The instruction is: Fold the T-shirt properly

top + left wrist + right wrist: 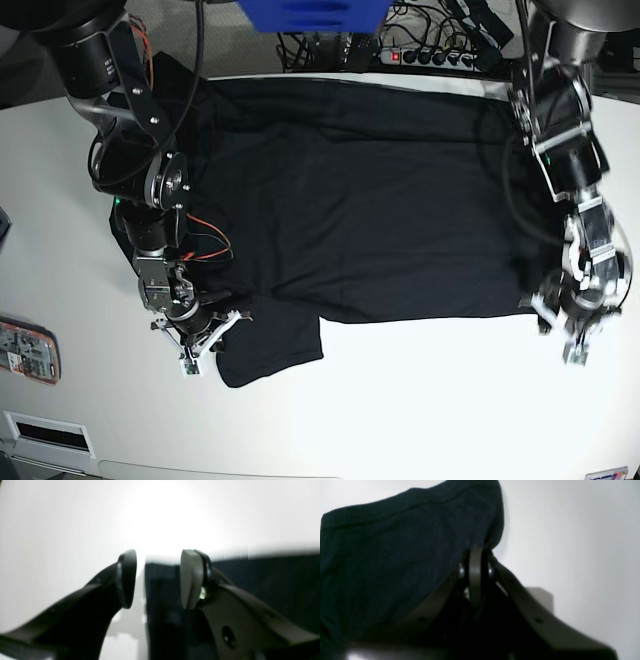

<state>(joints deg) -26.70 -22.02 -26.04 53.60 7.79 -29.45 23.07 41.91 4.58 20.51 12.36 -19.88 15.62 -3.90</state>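
- Base view: the shirt [370,200] lies spread flat across the far half of the white table [420,400], its long edges running left to right, with one sleeve [270,345] sticking out toward the near side at lower left.
- At the sleeve's left edge sits the right gripper [200,335], at the end of the arm on that view's left; it is down at table level, against the cloth.
- In the right wrist view the right gripper [475,555] has its two fingers pressed flat together, and the dark cloth [395,555] rises in a tented fold right at their tips, so it has a pinch of the shirt's edge.
- At the shirt's lower right corner, the left gripper [565,320] hovers above the hem.
- In the left wrist view the left gripper [158,580] stands partly open, a clear gap between its fingers; a dark edge of the shirt [262,585] lies in that gap and off to the right, not clamped.
- Beyond the table's far edge are a blue bin [312,14] and a power strip [420,55] with cables.
- A small card-like item [28,350] lies at the table's left edge.
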